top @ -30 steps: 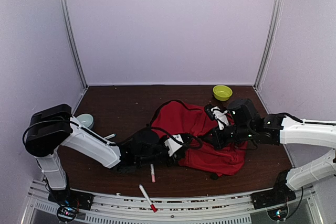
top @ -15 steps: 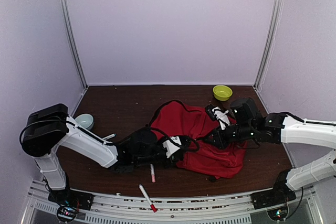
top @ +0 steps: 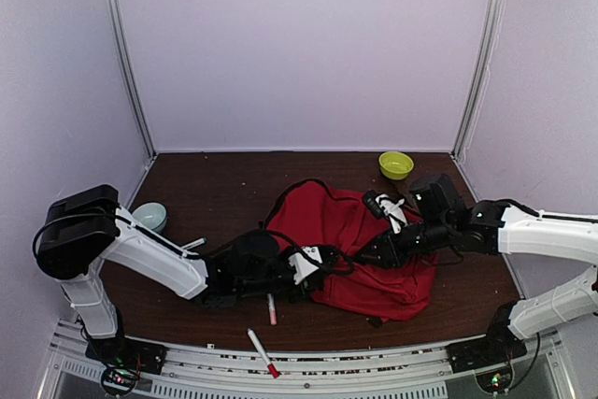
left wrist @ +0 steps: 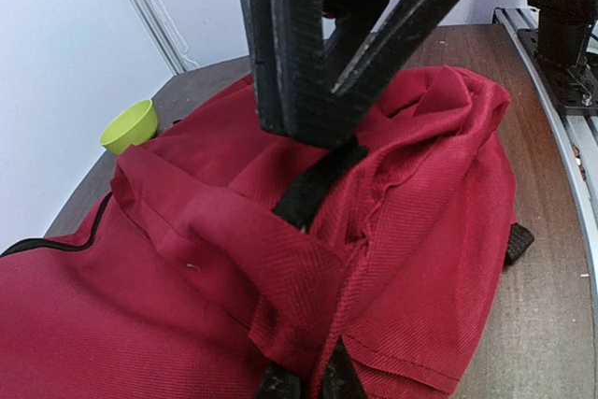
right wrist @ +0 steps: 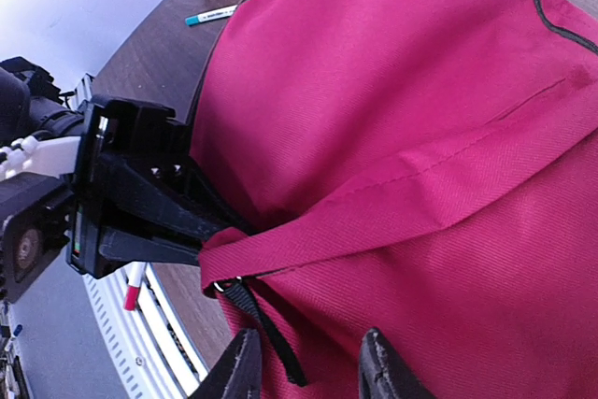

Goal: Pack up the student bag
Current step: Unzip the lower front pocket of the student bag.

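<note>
Red fabric has just come free of our right gripper [right wrist: 308, 373]. Its jaws now stand apart over the student bag [top: 374, 259], which lies directly beneath and ahead of them. Our left gripper [left wrist: 308, 382] stays clenched on a fold at the bag's near edge. We judge we are regrasping to open the bag for packing.

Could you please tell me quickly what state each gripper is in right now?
Left gripper: closed on red fabric of the student bag.
Right gripper: open above the student bag, gripping nothing.
</note>
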`<state>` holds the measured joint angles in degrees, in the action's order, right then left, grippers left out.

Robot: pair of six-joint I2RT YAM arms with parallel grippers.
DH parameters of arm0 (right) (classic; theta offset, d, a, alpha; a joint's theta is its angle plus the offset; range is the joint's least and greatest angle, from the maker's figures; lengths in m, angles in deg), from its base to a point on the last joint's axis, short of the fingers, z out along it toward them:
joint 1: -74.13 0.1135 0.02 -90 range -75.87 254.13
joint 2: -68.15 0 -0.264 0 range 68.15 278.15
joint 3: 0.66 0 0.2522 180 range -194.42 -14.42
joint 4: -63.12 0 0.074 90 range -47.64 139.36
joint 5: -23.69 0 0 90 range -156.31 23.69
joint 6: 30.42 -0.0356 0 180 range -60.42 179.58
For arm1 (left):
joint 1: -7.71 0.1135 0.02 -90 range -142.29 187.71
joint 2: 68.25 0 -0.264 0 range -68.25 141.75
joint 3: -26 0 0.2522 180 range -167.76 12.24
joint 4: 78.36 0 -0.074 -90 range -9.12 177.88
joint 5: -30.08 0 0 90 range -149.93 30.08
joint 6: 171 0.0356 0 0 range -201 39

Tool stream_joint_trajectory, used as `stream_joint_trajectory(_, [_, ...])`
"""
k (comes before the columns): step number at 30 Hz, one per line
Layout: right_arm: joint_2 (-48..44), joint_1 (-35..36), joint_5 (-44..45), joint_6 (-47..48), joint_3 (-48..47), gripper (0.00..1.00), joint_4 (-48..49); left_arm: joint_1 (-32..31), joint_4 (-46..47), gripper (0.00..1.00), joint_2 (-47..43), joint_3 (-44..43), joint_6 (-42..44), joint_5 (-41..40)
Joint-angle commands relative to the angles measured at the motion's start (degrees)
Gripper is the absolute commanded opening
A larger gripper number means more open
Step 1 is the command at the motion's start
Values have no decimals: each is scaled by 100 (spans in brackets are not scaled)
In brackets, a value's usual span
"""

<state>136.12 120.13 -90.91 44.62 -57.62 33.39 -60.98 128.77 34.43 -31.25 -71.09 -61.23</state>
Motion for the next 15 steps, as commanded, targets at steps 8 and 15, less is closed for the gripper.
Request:
stream_joint_trajectory(8, [288,60,12,120,39,36,187,-31,25,0,-195,16,-42,215])
stream_joint_trajectory(15, [393,102,-170,16,127,33,407,-26,-4,0,-195,24,-42,209])
